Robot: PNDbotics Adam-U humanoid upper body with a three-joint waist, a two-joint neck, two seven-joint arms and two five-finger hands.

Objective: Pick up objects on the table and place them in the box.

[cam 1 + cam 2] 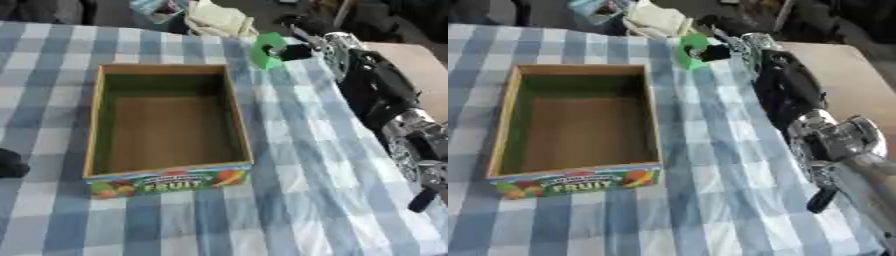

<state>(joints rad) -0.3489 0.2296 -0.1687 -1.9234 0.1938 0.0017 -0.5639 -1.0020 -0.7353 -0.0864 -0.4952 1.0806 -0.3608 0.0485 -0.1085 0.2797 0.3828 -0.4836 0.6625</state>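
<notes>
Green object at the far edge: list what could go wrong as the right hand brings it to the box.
1. The right hand meets the green object near the table's far edge, where the grip is unclear; it could slip and drop.
2. The box has tall walls, so a low carry might clip the rim.
3. The box is light cardboard on cloth; a bump could shift it.

Only readable bit: "FRUIT" in big yellow letters on the box (pixel 166 182) front panel. Smaller line of lettering above it, probably words, too blurry to read.
</notes>
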